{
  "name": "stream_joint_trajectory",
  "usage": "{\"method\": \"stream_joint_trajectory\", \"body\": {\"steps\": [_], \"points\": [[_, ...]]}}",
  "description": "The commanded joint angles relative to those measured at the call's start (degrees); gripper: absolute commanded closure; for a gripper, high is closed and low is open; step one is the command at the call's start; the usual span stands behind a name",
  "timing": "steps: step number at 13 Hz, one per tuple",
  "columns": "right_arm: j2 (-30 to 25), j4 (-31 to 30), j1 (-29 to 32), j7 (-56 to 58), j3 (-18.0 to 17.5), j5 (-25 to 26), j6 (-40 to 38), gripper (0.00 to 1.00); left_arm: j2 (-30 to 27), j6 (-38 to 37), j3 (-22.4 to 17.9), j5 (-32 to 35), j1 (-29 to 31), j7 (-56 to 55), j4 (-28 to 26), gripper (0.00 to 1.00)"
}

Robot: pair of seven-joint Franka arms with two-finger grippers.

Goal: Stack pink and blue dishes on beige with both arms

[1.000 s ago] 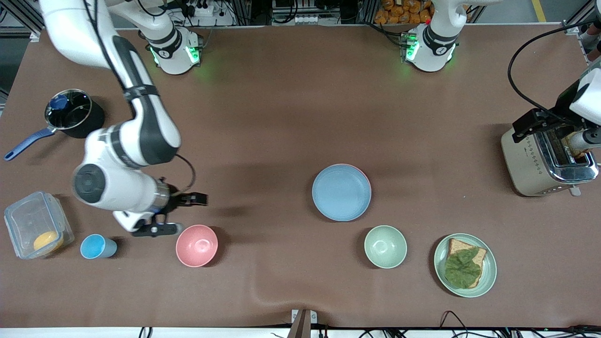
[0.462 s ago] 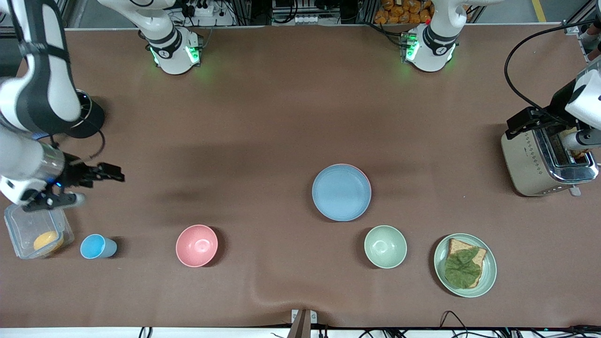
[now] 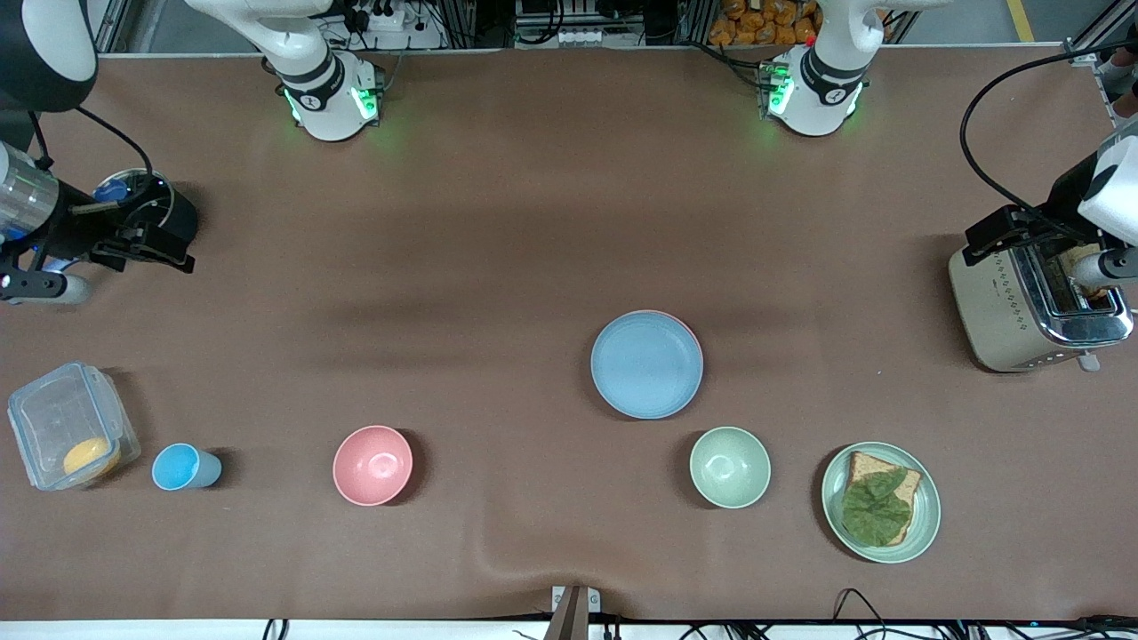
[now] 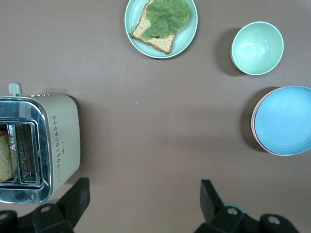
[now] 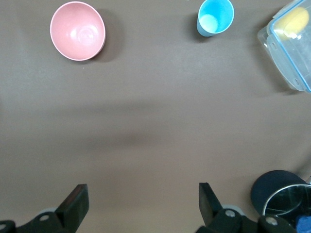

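Observation:
The light blue plate [image 3: 646, 364] lies on the pale pink plate [image 3: 683, 324] in the middle of the table, and only a thin pink rim shows. The left wrist view shows the same blue plate [image 4: 284, 120] with the pink rim [image 4: 253, 127]. No beige plate shows in any view. My right gripper [image 3: 147, 249] hangs open and empty beside the black pot [image 3: 142, 213], its fingers wide apart over bare table [image 5: 143, 201]. My left gripper [image 3: 1009, 233] is open and empty by the toaster [image 3: 1036, 307], over bare table [image 4: 144, 199].
A pink bowl [image 3: 372, 465], a blue cup [image 3: 182, 468] and a clear lidded box [image 3: 69, 437] stand near the front camera toward the right arm's end. A green bowl [image 3: 730, 467] and a green plate with bread and a leaf [image 3: 925, 507] lie nearer the camera than the stack.
My right arm has swung away from the pink bowl toward the right arm's end of the table and now hangs by the pot. The left arm and the plates have barely moved.

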State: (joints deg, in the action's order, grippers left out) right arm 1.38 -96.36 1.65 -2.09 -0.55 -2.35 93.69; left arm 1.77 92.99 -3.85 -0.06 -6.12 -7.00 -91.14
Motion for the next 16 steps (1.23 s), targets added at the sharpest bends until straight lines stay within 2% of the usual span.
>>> {"method": "stream_joint_trajectory", "body": {"steps": [1,4,6,13,16], "points": [[-1.55,-0.33,0.37,-0.37,0.02,1.12,-1.57,0.0,0.78,-0.27,-0.2,-0.3,-0.29,0.15,1.05,0.0],[-1.9,0.29,0.46,3.03,0.1,1.91,-2.28,0.0,0.61,-0.53,-0.2,-0.21,-0.29,0.41,1.14,0.0],[-1.9,1.26,0.46,3.85,0.11,1.91,-3.33,0.0,0.78,-0.62,-0.11,4.16,-0.73,0.33,2.1,0.0],[-1.9,2.84,0.46,3.15,0.02,1.91,-5.09,0.0,2.19,-5.01,-0.2,3.04,-0.73,0.24,6.32,0.0],[-1.9,2.84,0.46,3.15,0.02,1.91,-5.09,0.0,2.19,-5.01,-0.11,2.52,-0.73,0.15,6.41,0.0]]}}
